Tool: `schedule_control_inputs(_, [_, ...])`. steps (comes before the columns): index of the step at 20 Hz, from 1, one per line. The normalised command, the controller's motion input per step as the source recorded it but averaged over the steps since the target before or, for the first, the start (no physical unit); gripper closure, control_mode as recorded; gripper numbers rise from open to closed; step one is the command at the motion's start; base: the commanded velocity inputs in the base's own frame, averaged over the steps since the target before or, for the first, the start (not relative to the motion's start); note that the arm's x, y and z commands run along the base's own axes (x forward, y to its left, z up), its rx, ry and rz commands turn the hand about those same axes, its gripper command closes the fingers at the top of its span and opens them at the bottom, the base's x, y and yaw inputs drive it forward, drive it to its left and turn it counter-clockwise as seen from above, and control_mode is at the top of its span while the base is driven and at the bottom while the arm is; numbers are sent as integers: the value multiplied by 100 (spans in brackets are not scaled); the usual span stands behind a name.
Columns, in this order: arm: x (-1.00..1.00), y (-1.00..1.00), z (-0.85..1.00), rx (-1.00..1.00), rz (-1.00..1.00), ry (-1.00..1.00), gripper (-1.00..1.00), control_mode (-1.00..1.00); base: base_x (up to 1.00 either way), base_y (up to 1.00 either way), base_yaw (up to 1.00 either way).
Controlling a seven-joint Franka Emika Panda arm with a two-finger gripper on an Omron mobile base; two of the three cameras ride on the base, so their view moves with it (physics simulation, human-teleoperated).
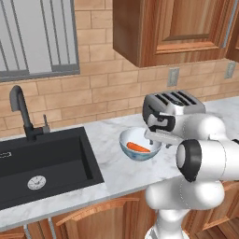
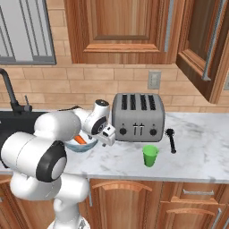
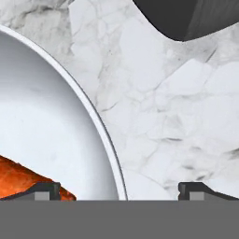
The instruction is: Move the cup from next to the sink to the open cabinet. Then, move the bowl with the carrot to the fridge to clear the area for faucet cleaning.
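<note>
Faucet (image 1: 21, 112) and sink (image 1: 46, 163) sit at the left of the left base view. Centre frame, the bowl (image 1: 139, 144) holds the carrot (image 1: 138, 147) on the surface (image 1: 121, 172). In the hand view the fingers (image 3: 119, 190) are spread wide, grasping nothing, straddling the bowl's rim. Closing there could pinch the rim, tip the bowl and spill the carrot. The cup (image 2: 150, 155) stands at centre right of the right base view before the toaster (image 2: 136, 117), not yet moved to the cabinet.
</note>
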Motion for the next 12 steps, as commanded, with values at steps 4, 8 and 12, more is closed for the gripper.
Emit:
schedule_control_inputs(4, [0, 0, -4, 4, 0, 0, 100, -100, 0, 0, 0])
schedule_control_inputs(8, [-2, 0, 1, 0, 0, -1, 100, -100, 0, 0, 0])
schedule_control_inputs(12, [-22, 0, 45, 1, -3, -7, 100, -100, 0, 0, 0])
